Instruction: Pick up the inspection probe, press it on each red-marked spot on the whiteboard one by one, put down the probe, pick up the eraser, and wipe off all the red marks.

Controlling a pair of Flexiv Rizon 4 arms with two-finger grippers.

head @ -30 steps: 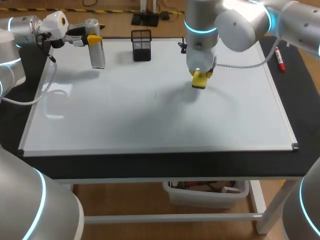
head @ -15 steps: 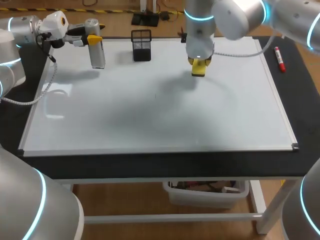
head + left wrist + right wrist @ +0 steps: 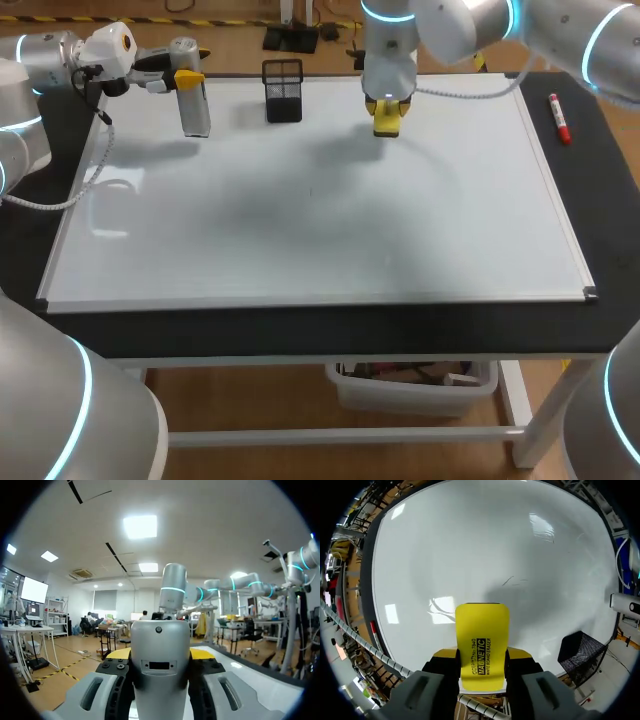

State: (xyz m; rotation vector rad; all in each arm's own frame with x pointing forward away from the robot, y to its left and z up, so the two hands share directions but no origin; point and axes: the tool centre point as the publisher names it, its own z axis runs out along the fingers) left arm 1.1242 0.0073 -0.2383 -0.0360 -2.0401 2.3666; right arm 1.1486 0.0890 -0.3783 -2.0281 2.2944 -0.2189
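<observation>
Held in the right gripper (image 3: 481, 656), fingers closed on its two long sides: a flat yellow rectangular whiteboard eraser (image 3: 481, 647), jutting out past the yellow tips. Seen from the head view at the gripper (image 3: 387, 108) over the far edge of the board, eraser (image 3: 387, 120) pointing down. Not touching the surface but clear above it.

Ahead of and under that gripper, a large glossy white whiteboard (image 3: 470, 545) with a thin metal frame, showing bright reflections of ceiling lights and a soft grey shadow just ahead of the eraser. A little farther ahead, a few faint thin grey strokes (image 3: 513, 581). Off to one side of the gripper, near the board's edge, a black wire-mesh pen holder (image 3: 581, 652), upright.

Well apart from the right gripper, at the board's far left corner, the left gripper (image 3: 186, 77), clamped from both sides on a silver cylindrical inspection probe (image 3: 194, 100), lifted clear of the board. Filling the space between its fingers in the left wrist view (image 3: 160, 655), the probe's grey body (image 3: 160, 650).

Beyond the frame to the right gripper's right, a red marker pen (image 3: 559, 117) lying on the black tabletop (image 3: 300, 330).
</observation>
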